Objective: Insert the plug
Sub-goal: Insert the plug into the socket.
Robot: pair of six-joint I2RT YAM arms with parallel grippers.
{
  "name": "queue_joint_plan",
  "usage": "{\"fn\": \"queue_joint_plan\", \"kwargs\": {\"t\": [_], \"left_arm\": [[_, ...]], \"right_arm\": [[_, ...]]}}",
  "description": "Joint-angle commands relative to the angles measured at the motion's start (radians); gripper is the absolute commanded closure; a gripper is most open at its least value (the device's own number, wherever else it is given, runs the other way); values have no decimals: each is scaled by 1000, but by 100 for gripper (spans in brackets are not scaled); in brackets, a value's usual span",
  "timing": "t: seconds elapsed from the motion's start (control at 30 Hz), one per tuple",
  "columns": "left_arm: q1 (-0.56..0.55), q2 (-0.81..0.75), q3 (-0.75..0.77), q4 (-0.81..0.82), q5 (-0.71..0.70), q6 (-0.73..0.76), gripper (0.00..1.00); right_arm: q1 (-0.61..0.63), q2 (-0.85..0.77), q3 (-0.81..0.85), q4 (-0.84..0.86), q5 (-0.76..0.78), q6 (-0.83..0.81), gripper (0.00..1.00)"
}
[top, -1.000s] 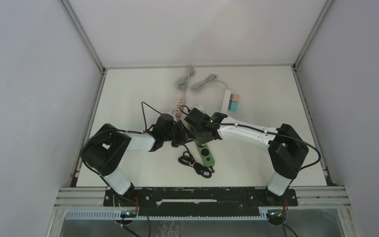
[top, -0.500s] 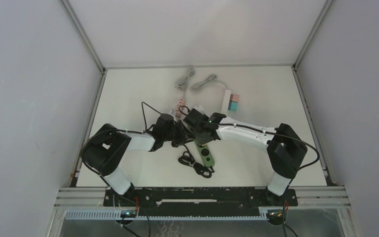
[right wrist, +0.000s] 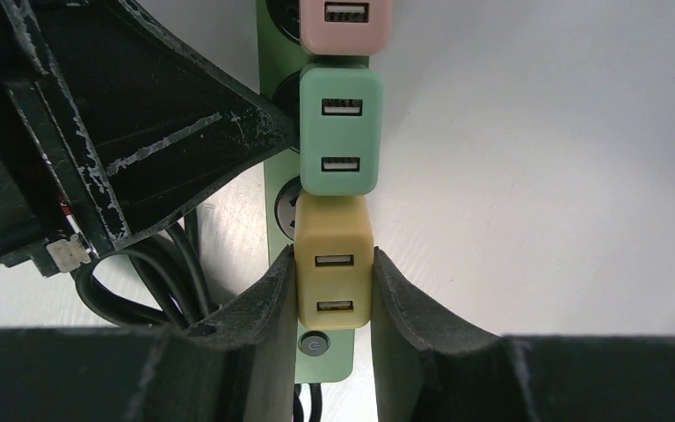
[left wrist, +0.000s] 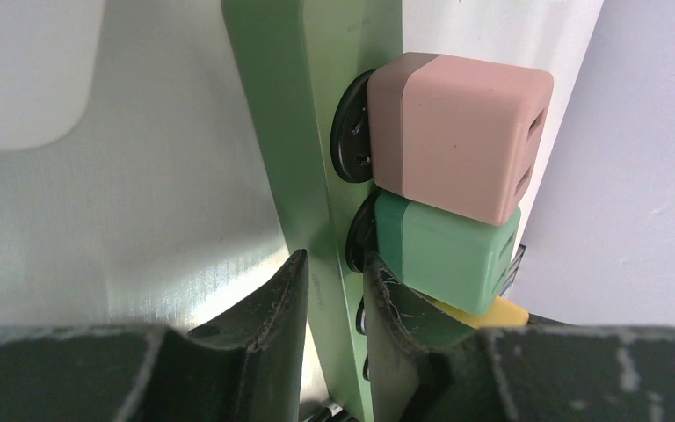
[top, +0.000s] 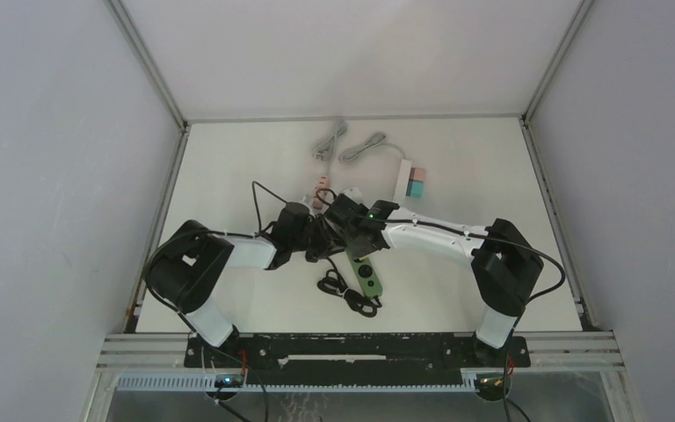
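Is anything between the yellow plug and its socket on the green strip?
Nothing visible. The right gripper holds the yellow plug against the green strip, beside the green plug. The left gripper clamps the strip's body, clear of that socket. Prong depth is hidden.
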State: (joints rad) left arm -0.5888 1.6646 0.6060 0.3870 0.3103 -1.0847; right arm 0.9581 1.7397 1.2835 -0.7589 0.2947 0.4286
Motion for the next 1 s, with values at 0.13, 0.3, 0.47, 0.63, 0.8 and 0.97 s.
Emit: {"fn": "queue_joint_plan", "kwargs": {"t": [0.13,0.3,0.47,0.63,0.8,0.97], "left_arm": [[-4,-12,1,24,9,-18,67],[-4,-12,-4,28,9,-22,67],[-3,-11,-4,33,12,-26,67],[-4,-14,-10,36,12,-27,67],[-4,-11,-13,42,13,-32,67],[-3,-10,-12,42,15,-34,67]], "right_arm": [[25,77,39,-51,-17,-3,100],[24,85,32,-55,-22,-2,100],[-2,70,-8,-41,-46,3,100],[-21,61,-43,-18,-75,2,100],[-1,74,-48,-3,-78,-4,100],[19,84,-44,0,-70,-6,100]]}}
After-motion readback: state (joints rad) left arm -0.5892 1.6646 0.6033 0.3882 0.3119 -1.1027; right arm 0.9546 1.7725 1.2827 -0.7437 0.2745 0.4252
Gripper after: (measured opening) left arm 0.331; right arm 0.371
